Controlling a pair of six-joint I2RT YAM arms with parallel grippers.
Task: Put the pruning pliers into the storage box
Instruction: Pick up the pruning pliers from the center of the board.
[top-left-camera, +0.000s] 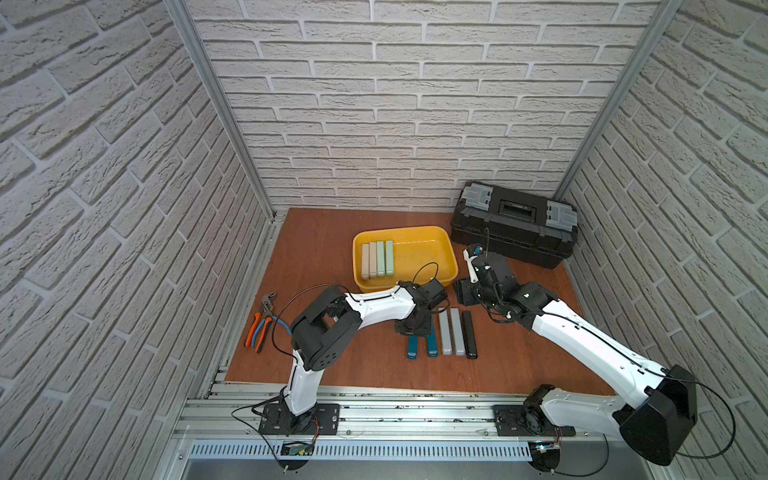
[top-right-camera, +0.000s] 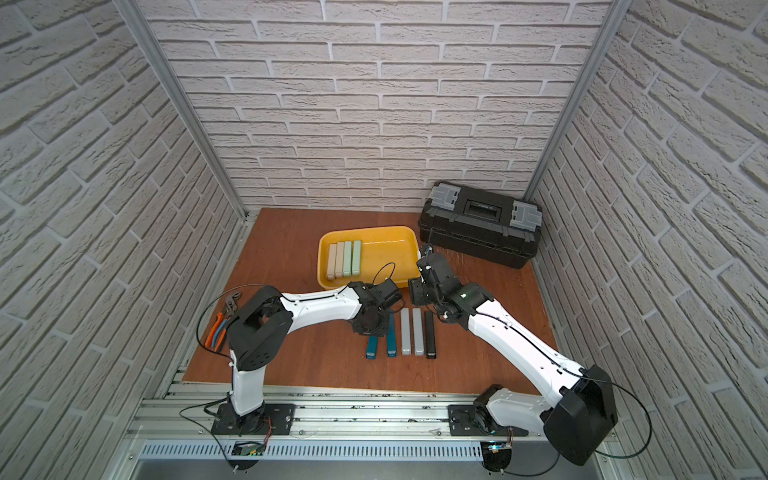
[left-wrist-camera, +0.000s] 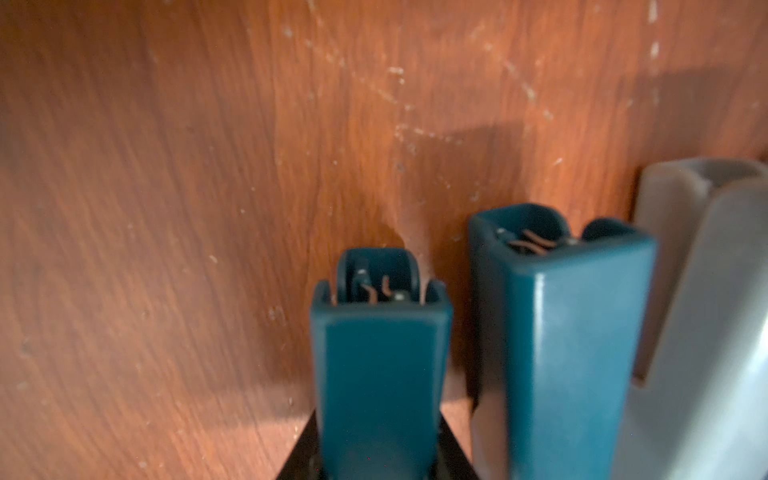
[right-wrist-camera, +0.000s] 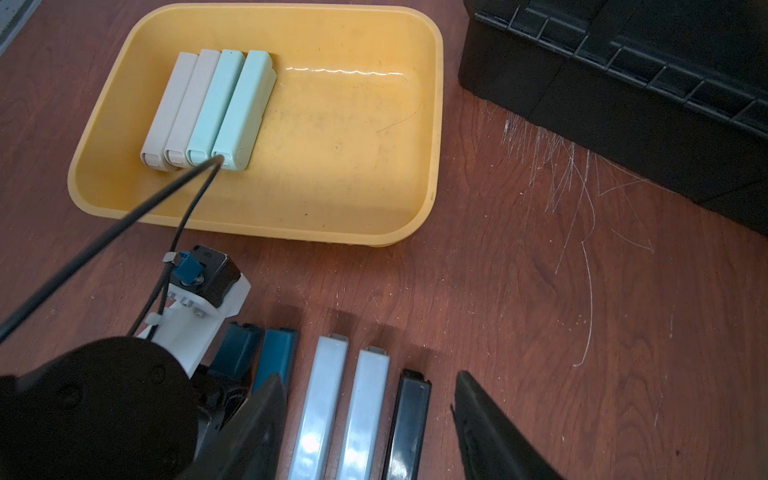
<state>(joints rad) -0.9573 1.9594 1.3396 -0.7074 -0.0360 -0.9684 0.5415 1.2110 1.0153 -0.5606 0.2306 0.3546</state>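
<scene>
The yellow storage box (top-left-camera: 405, 229) holds several bars (top-left-camera: 377, 258), two beige and two mint green, side by side at its left end. In front of it a row lies on the table: two teal bars, two grey bars (top-left-camera: 451, 332) and a black one (top-left-camera: 469, 334). My left gripper (top-left-camera: 413, 326) is shut on the leftmost teal bar (left-wrist-camera: 380, 374), gripping its far half; the bar lies low, in line with its teal neighbour (left-wrist-camera: 557, 340). My right gripper (right-wrist-camera: 368, 378) hovers open above the far ends of the grey and black bars, holding nothing.
A black toolbox (top-left-camera: 515, 224) with grey latches stands at the back right, close behind the right gripper. Orange-handled and blue-handled pliers (top-left-camera: 262, 324) lie at the table's left edge. Brick-patterned walls enclose the table on three sides.
</scene>
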